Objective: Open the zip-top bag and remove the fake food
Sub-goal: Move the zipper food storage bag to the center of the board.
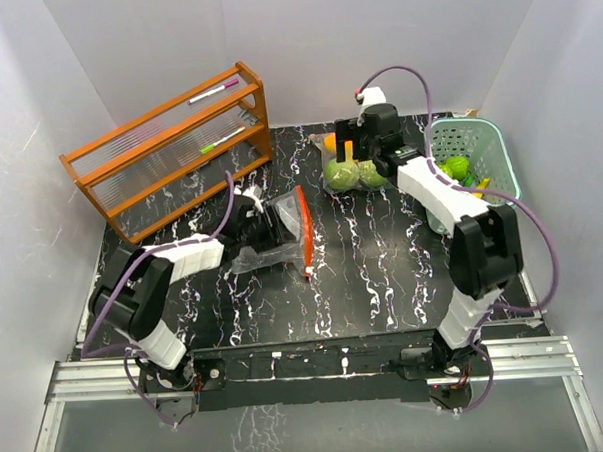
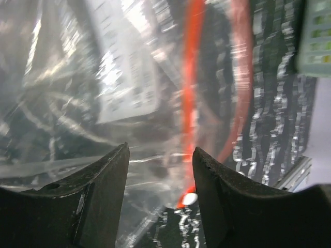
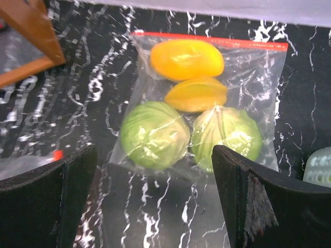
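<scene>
A clear zip-top bag [image 3: 243, 67] with a red zip lies flat on the black marbled table. It holds fake food: two pale-green cabbage-like balls [image 3: 154, 135] and two orange-yellow pieces [image 3: 187, 59]. My right gripper [image 3: 154, 150] hovers over its bottom edge, jaws wide open and touching nothing; from above, it [image 1: 354, 159] is over the bag [image 1: 354, 174]. A second, crumpled clear bag [image 1: 268, 249] with a red zip [image 2: 192, 77] lies mid-left. My left gripper [image 2: 160, 150] stands open at it, film showing beyond the gap.
A pale-teal slotted basket [image 1: 499, 157] at the right holds round green pieces [image 1: 455, 167] and a yellow banana [image 1: 477, 186]. A wooden rack [image 1: 168, 157] with clear shelves and markers stands at the back left. White walls enclose the table.
</scene>
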Tool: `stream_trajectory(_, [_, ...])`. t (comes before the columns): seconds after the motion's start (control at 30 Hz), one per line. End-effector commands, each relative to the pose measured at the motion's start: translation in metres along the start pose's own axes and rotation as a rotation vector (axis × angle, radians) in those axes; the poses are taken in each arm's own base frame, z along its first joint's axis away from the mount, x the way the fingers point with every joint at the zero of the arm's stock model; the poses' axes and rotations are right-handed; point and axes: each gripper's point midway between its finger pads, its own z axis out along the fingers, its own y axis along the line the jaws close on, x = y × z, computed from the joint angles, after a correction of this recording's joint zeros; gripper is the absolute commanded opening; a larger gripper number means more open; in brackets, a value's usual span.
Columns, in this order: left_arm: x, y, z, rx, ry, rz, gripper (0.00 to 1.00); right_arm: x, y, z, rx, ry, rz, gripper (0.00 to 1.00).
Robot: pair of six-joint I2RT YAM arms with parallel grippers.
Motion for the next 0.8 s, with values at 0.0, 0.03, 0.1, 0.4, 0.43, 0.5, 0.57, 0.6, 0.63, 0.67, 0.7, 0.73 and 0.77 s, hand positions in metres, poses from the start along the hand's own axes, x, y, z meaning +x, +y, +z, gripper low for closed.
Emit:
stream_trajectory(0.0, [0.024,0.025,0.011,-0.029,0.039,-0.06,0.52,0.028,-0.017,0.056,0.047,0.052,-0.061,0.96])
stream_trajectory(0.03, [0.027,0.033,0.013,-0.055,0.044,-0.062,0.52,0.034,-0.018,0.065,0.048,0.066,-0.072,0.96])
stream_trajectory(0.1, [0.031,0.051,0.015,-0.116,0.055,-0.071,0.54,0.038,-0.016,0.08,0.041,0.073,-0.088,0.96])
stream_trajectory(0.4, [0.004,0.109,-0.005,-0.164,0.017,-0.264,0.69,0.062,0.002,0.1,-0.061,0.173,-0.071,0.97])
stream_trajectory(0.43, [-0.005,0.109,-0.01,-0.176,-0.006,-0.247,0.72,0.07,0.005,0.097,-0.078,0.188,-0.063,0.97])
stream_trajectory(0.5, [-0.017,0.109,-0.019,-0.219,-0.031,-0.214,0.79,0.093,0.01,0.089,-0.114,0.212,-0.046,0.97])
stream_trajectory(0.57, [-0.028,0.103,-0.027,-0.223,-0.068,-0.199,0.85,0.106,0.011,0.082,-0.126,0.215,-0.032,0.97])
stream_trajectory(0.6, [-0.032,0.101,-0.03,-0.221,-0.08,-0.197,0.88,0.114,0.011,0.08,-0.129,0.233,-0.029,0.97])
stream_trajectory(0.63, [-0.036,0.097,-0.032,-0.218,-0.091,-0.194,0.9,0.122,0.011,0.078,-0.135,0.256,-0.024,0.97])
stream_trajectory(0.67, [-0.04,0.093,-0.035,-0.208,-0.104,-0.191,0.91,0.13,0.014,0.075,-0.149,0.278,-0.019,0.97])
stream_trajectory(0.7, [-0.043,0.089,-0.038,-0.197,-0.116,-0.188,0.91,0.135,0.016,0.071,-0.161,0.29,-0.01,0.97])
stream_trajectory(0.73, [-0.047,0.084,-0.041,-0.186,-0.129,-0.186,0.92,0.138,0.018,0.067,-0.171,0.295,0.002,0.97])
stream_trajectory(0.77, [-0.05,0.079,-0.045,-0.174,-0.143,-0.184,0.92,0.14,0.021,0.061,-0.181,0.293,0.013,0.97])
